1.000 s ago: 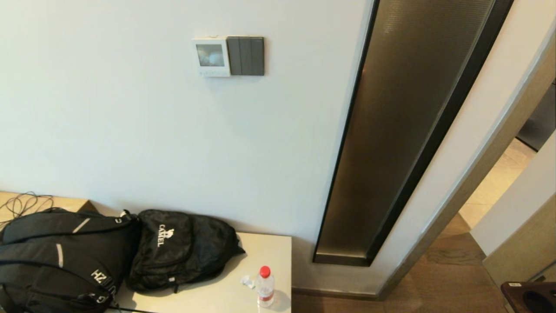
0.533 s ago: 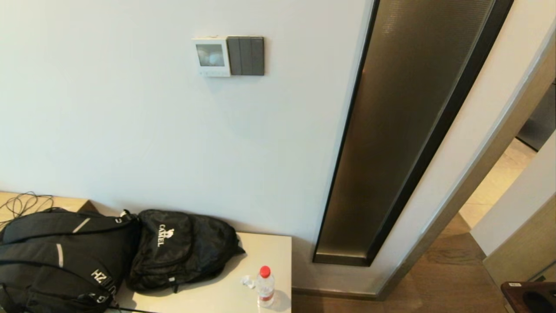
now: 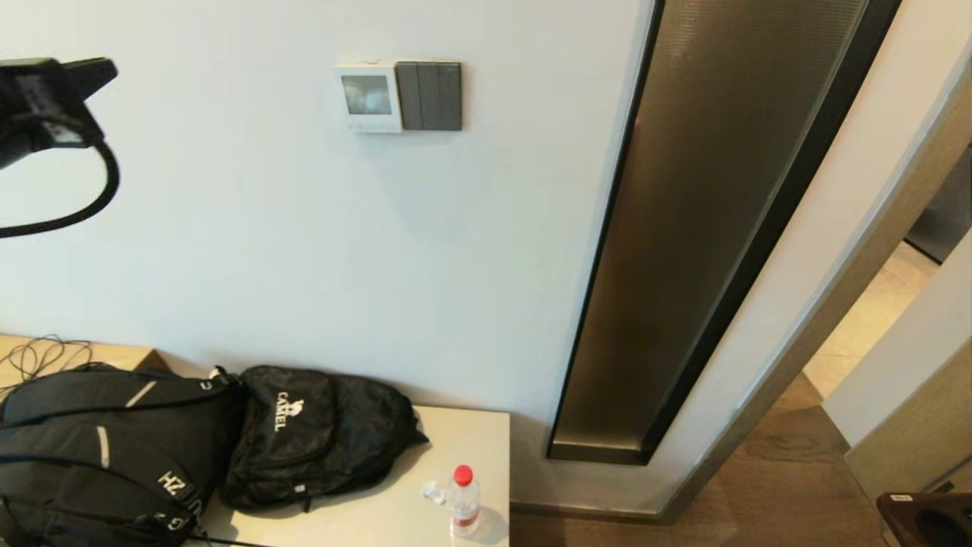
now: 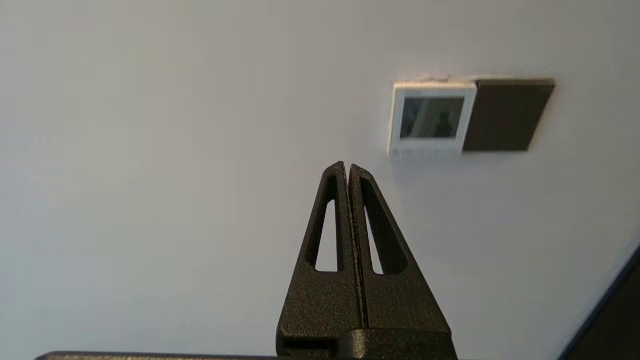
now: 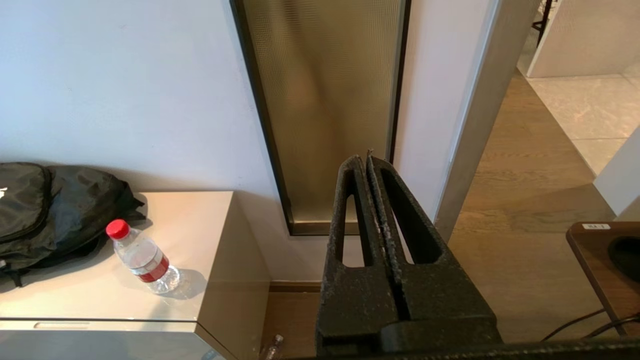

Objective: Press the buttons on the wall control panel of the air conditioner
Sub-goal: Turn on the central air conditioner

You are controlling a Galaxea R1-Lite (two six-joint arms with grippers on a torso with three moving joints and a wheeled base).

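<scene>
The white wall control panel point(image 3: 368, 97) with its grey screen hangs high on the wall, and its row of tiny pale buttons point(image 3: 372, 124) runs along its lower edge. In the left wrist view the panel point(image 4: 431, 119) and its buttons point(image 4: 425, 151) lie ahead of my left gripper point(image 4: 347, 167). That gripper is shut and empty, apart from the wall, with its tips still well away from the panel, to its left. My left arm point(image 3: 45, 99) shows at the head view's upper left. My right gripper point(image 5: 363, 160) is shut, empty and parked low.
A dark grey three-rocker switch plate point(image 3: 430, 96) adjoins the panel's right side. Two black backpacks point(image 3: 114, 448) point(image 3: 319, 433) and a red-capped water bottle point(image 3: 462, 501) sit on a low pale cabinet point(image 3: 478, 433). A tall bronze glass panel point(image 3: 706, 228) stands at the right.
My left arm has risen into the head view at the upper left, where none showed before. The panel, bags and bottle have not moved.
</scene>
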